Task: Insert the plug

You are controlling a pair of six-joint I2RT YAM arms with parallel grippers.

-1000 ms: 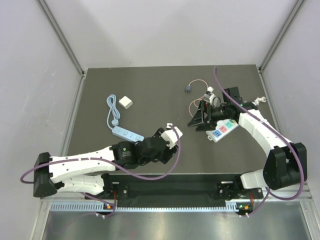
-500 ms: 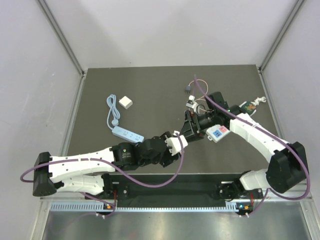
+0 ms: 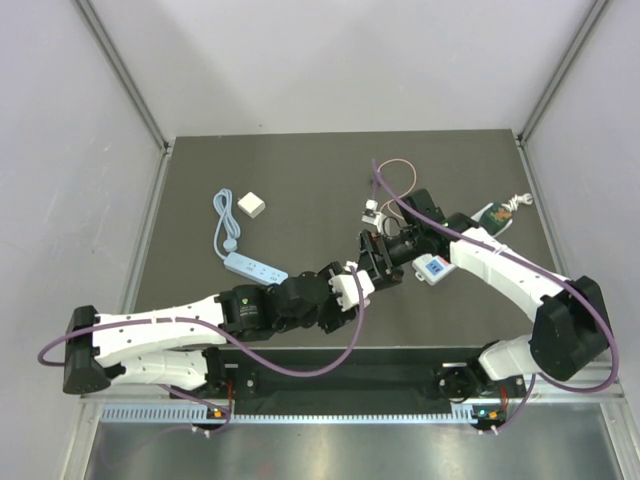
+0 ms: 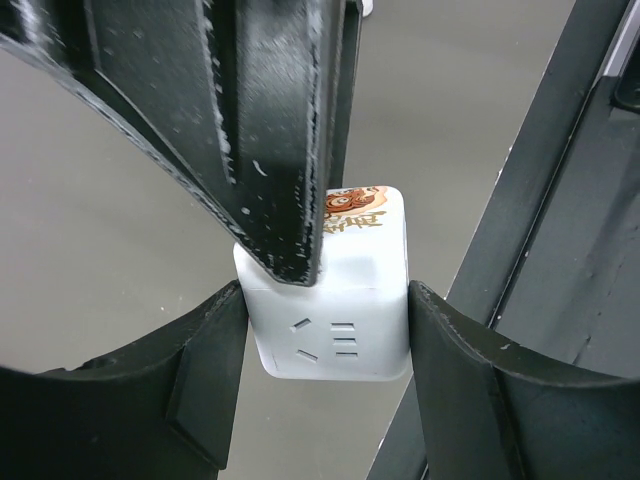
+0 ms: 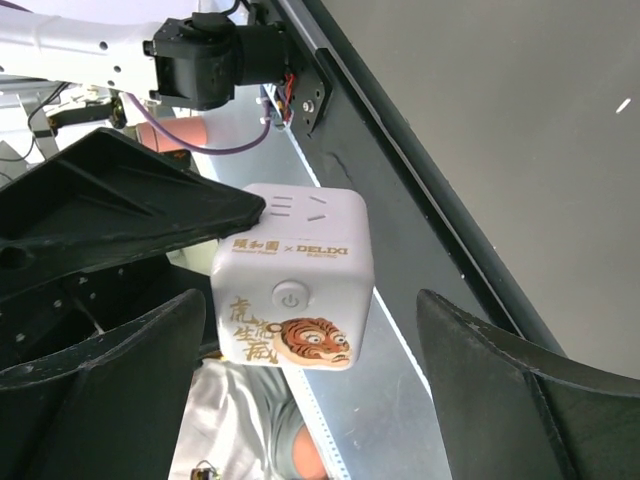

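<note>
In the top view the plug's pink cable [image 3: 404,163] loops on the mat behind the right arm. I can make out its dark head beside the arm's purple hose. My left gripper [image 3: 352,290] [image 4: 325,335] is shut on a white cube adapter [image 4: 330,300], with both fingers pressed on its sides and a socket face toward the camera. My right gripper [image 3: 372,264] [image 5: 310,350] is open around the same cube [image 5: 290,290], on its tiger-printed face. Its fingers [image 5: 500,370] stand clear of the cube, and one crosses above it in the left wrist view.
A blue power strip [image 3: 253,266] with a light-blue cable and white plug [image 3: 228,243] lies at the left, with a small white block [image 3: 252,205] behind it. A white power strip with coloured sockets [image 3: 432,268] sits under the right forearm. Its green-printed end [image 3: 495,214] lies at the far right.
My right arm has swung left and nearer, bringing its open fingers around the cube. The left gripper has shifted slightly right with the cube in it.
</note>
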